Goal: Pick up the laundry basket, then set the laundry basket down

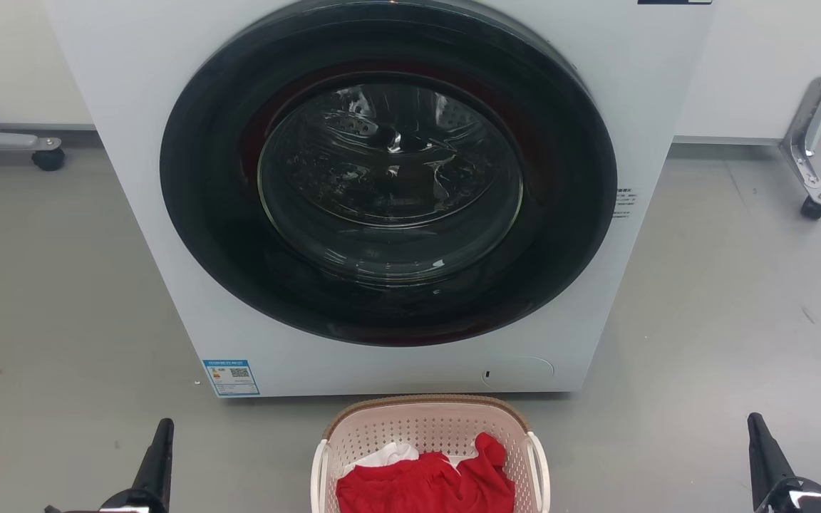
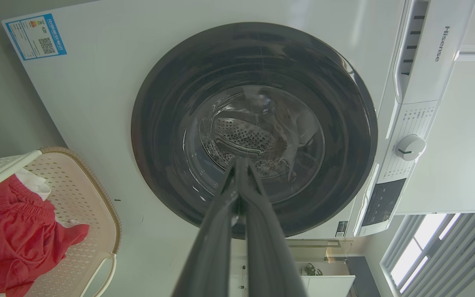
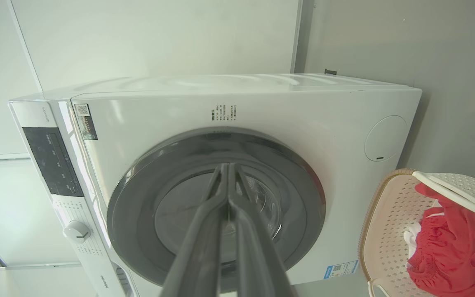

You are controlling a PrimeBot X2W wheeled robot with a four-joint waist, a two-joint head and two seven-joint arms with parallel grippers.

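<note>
The right fingers (image 3: 204,235) meet before the washer (image 3: 287,111).

Left hand (image 1: 163,431): two long, dark grey fingers (image 2: 217,231), tapering to slim tips.
Right hand (image 1: 756,427): same dark tapered fingers; glossy black base (image 1: 785,495) with pale highlight.

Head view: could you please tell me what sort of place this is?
Probably a laundry area: a white front-loading washer, the laundry basket holding red clothing before it, on a grey floor.
</note>
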